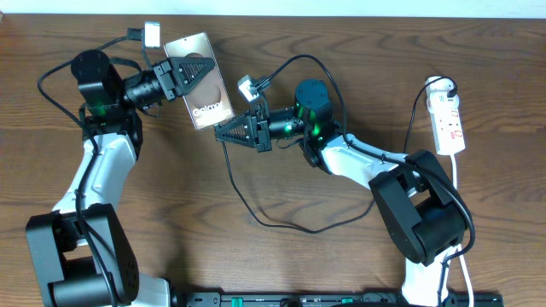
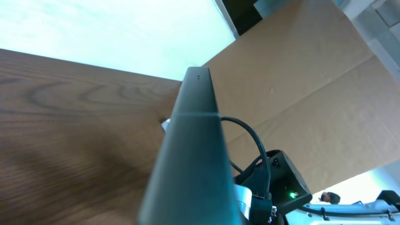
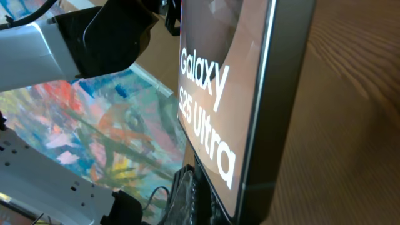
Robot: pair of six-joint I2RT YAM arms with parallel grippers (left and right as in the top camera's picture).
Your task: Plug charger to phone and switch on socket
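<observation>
Watching the left pincer (image 1: 182, 75) clamping the Galaxy phone (image 1: 207, 101) aloft and the right pincer (image 1: 222, 131) seemingly pinching shut on the charger (image 1: 231, 170), whose tip, if tilted, is risking jamming against the phone's edge.

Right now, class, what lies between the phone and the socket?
Overhead view: the right gripper and its arm fill most of it, then bare table before the socket.

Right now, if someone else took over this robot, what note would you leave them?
Left gripper: shut on the phone, held raised.
Right gripper: shut on the charger, its plug end at the phone's lower edge. Whether the plug is in cannot be told.
Socket: on the right arm's side, no gripper near it.
Done: both things picked up.
Left: seat the plug, then switch the socket on.
</observation>
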